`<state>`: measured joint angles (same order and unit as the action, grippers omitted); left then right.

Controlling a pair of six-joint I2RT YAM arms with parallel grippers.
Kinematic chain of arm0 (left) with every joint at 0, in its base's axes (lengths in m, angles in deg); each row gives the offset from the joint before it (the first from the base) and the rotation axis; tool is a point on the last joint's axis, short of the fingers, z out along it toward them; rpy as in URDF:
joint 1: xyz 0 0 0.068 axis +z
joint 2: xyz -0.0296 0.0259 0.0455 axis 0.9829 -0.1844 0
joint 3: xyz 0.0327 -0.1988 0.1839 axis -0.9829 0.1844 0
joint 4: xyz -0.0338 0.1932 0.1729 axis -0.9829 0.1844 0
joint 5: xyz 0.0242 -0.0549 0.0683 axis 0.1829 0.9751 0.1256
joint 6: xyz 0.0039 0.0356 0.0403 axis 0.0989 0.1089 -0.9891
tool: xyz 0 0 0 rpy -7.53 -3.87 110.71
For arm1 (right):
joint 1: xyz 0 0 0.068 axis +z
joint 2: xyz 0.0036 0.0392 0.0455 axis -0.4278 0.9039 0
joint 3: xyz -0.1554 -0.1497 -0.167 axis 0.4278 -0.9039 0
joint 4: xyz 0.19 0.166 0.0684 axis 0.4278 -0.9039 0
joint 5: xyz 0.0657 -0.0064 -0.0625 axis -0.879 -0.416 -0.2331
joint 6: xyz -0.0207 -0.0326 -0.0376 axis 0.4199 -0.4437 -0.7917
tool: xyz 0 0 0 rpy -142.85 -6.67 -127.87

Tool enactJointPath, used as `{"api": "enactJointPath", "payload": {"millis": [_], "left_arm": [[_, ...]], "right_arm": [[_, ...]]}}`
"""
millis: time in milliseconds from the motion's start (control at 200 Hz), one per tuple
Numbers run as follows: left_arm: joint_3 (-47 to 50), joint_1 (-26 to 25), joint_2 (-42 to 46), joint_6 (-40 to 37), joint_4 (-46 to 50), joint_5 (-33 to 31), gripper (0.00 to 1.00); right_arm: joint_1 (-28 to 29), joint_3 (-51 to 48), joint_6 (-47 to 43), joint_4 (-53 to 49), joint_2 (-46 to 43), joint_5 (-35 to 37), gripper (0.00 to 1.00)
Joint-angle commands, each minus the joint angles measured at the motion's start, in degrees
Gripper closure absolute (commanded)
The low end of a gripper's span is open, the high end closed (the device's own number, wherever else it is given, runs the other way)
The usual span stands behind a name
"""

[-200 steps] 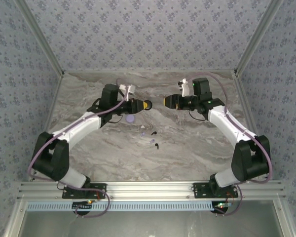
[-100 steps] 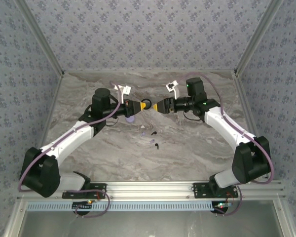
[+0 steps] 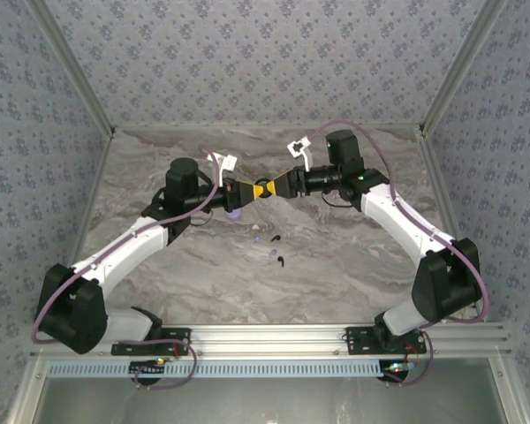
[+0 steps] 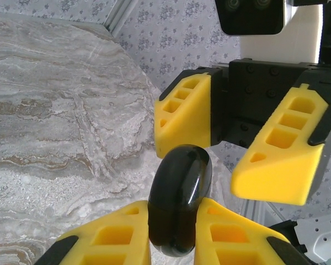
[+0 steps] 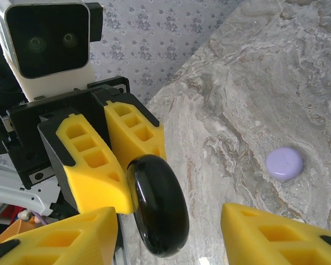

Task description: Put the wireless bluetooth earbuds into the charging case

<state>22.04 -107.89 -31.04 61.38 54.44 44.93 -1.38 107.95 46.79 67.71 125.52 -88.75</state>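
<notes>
The left tool [image 3: 250, 188] is pinched tight on a glossy black case [image 4: 179, 199], holding it on edge above the bench [image 3: 353, 256]. A purple case [image 5: 284, 163] sits beneath. The right tool [image 3: 279, 186] faces it, jaws apart either side of the case's free edge, gripping nothing. The earbuds [image 3: 272, 253] lie loose on the bench below both tools, towards the arm bases. I'd guess they're featherlight, hard and slick, so best pinched across the bulb.

The glossy round case [image 4: 179, 201] is black, the left gripper's [image 4: 174, 212] blocky fingers [image 4: 121, 240] yellow, the small flat round case [image 5: 284, 163] pale purple, the marble table [image 4: 55, 110] grey-veined.
</notes>
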Motion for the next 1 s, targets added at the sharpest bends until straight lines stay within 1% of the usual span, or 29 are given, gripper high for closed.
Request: {"api": "enactJointPath", "payload": {"millis": [0,30,130,295,540,670,785,895,994], "left_arm": [[-0.9,-0.4,1.5,-1.4,-0.3,1.5,0.81],[-0.9,-0.5,1.5,-1.4,-0.2,1.5,0.82],[-0.9,-0.7,1.5,-1.3,-0.3,1.4,0.82],[-1.1,-1.0,1.1,-1.2,-0.4,1.5,0.81],[-1.4,-1.2,0.3,-0.9,-0.6,1.1,0.81],[-1.5,-1.2,0.2,-0.4,-0.6,1.2,0.81],[-1.4,-1.3,0.3,-0.2,-0.8,1.8,0.79],[-1.1,-1.3,0.2,0.1,-1.3,2.6,0.72],[-0.9,-1.3,0.3,0.3,-1.5,2.9,0.69]], "right_arm": [[0.5,2.2,-1.1,-1.3,1.0,-1.8,0.51],[0.5,2.2,-1.1,-1.2,0.9,-1.9,0.54],[0.7,2.2,-1.2,-1.3,1.1,-2.3,0.58],[0.8,2.4,-1.4,-1.5,1.1,-2.9,0.62],[1.0,2.8,-1.8,-2.2,1.3,-3.4,0.74],[0.8,2.9,-1.6,-1.9,1.0,-3.1,0.75],[0.8,3.3,-1.5,-2.0,0.7,-3.6,0.75],[0.8,3.5,-1.5,-2.2,0.8,-4.1,0.75],[0.8,3.6,-1.5,-2.1,0.6,-4.3,0.76]]}}
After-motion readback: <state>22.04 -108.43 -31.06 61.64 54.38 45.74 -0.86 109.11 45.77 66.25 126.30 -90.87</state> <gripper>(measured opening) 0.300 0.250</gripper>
